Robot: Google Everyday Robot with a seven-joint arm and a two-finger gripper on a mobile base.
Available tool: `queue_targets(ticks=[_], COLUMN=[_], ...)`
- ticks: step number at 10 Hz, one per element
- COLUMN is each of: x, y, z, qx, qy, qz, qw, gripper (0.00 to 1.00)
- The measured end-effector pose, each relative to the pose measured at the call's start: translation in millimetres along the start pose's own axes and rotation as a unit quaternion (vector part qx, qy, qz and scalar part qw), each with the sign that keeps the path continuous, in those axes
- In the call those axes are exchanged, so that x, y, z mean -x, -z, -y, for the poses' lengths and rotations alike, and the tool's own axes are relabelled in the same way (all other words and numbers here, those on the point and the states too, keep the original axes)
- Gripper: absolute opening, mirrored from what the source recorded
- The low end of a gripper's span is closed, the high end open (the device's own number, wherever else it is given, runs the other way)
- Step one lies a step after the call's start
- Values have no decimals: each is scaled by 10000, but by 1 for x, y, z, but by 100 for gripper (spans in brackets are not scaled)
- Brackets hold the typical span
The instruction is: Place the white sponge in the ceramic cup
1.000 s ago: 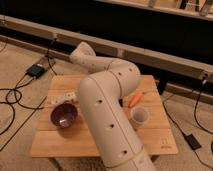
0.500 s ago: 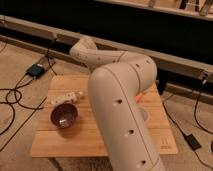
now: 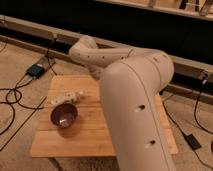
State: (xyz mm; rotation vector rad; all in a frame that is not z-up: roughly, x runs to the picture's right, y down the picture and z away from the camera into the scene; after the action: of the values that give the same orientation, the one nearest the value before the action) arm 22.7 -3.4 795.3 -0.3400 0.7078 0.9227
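My arm fills the right half of the camera view, and its near link covers the right side of the wooden table. The gripper is hidden behind the arm and does not show. The ceramic cup is hidden behind the arm too. Pale white objects lie on the table just behind the dark purple bowl. A long thin piece lies there with a small off-white block at its right end. I cannot tell for sure that this block is the white sponge.
Black cables run over the carpet left of the table, beside a small dark box. A low rail and a dark wall run along the back. Another cable and adapter lie on the right.
The arm has swung nearer and across the view. It now covers the cup and the orange object that showed on the table's right side one second ago.
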Motion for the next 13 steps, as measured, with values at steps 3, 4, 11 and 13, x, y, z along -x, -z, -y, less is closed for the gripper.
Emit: queue_targets(ticks=[3,4,11,13], x=[-35,-45,-105,-118], y=[-1,0,-6,-11], z=[-3,-1,30,40], qx=[127,207,427,372], qy=[-1198,-1639,-3589,-3984], qz=[167,277,715,728], qw=[9926,9859,9297,9135], gripper=[0,0,0,0])
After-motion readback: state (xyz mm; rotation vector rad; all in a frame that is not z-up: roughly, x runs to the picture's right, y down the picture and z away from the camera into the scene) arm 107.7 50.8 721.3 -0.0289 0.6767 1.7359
